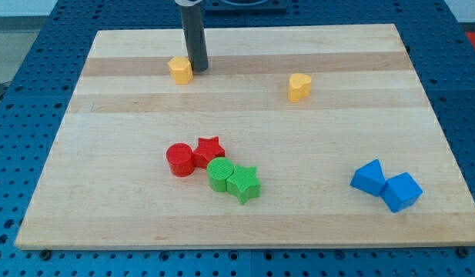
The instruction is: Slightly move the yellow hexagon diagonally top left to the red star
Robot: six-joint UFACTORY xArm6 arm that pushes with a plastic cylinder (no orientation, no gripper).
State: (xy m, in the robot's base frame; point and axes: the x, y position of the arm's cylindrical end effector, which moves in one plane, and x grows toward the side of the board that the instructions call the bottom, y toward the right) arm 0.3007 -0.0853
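The yellow hexagon sits near the view's top left on the wooden board. My tip rests on the board just to the hexagon's right, touching or almost touching it. The red star lies lower, near the board's middle, well below the hexagon and slightly to its right. It touches a red cylinder on its left and a green cylinder below it.
A green star adjoins the green cylinder on its right. A yellow heart-shaped block sits at the view's upper middle right. Two blue blocks touch each other at the lower right.
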